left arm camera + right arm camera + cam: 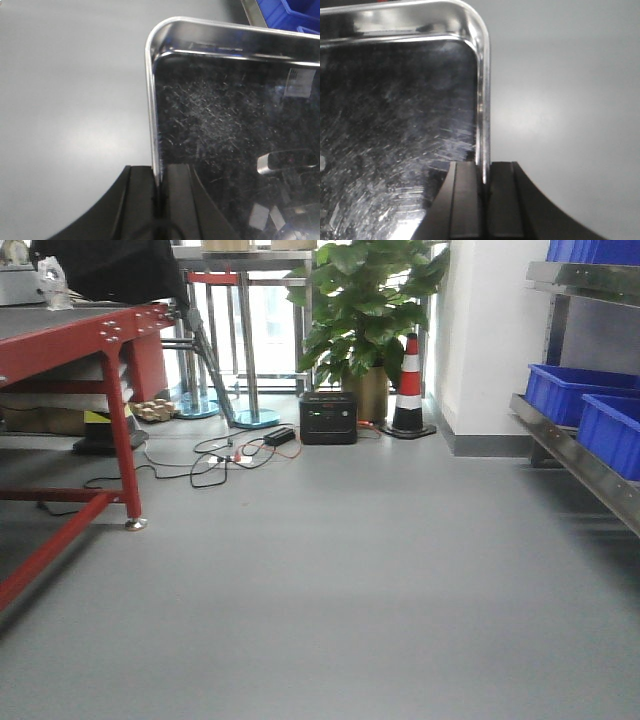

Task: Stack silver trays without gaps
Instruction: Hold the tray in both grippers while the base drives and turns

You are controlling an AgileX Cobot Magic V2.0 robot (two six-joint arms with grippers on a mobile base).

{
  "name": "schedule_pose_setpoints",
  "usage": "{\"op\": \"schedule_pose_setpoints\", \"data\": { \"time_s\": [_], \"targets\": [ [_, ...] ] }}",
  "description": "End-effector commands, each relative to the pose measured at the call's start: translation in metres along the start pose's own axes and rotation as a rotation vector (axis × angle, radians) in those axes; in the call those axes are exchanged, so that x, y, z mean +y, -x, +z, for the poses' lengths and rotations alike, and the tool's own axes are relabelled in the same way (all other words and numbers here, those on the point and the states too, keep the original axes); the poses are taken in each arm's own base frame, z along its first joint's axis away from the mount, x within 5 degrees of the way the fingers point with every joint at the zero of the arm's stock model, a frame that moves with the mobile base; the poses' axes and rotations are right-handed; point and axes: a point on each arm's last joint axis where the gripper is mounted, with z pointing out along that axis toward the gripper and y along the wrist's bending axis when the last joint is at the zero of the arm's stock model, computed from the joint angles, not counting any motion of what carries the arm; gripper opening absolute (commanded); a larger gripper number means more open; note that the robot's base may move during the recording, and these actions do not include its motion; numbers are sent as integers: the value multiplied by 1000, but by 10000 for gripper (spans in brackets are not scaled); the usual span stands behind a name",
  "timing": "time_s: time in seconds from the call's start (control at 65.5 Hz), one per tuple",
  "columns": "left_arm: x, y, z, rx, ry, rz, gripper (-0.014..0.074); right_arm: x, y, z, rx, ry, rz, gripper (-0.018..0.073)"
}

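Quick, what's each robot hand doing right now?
Left gripper: closed on a silver tray rim.
Right gripper: closed on a silver tray rim too; whether it's the same tray cannot be told.

The silver tray [225, 130] ran past the left wrist view's right and bottom edges; blue bins [290, 10] were cropped above.

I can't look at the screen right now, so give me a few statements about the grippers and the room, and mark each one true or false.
1. The left gripper is shut on the rim of a silver tray. True.
2. The right gripper is open and empty. False: it clamps a silver tray by its rim.
3. A traffic cone stands beside the potted plant. True.
4. The bins on the shelf are green. False: they are blue.
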Motion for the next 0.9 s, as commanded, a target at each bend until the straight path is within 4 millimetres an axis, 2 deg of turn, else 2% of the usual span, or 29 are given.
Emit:
{"op": "schedule_pose_setpoints", "data": {
  "time_s": [0.0,0.885],
  "targets": [
    [3,6,-8,-50,12,14,-16,-8,5,-6,-42,-50,-23,-78],
    [5,7,-9,-63,26,26,-16,-7,5,-6,-47,-45,-24,-78]
  ]
}}
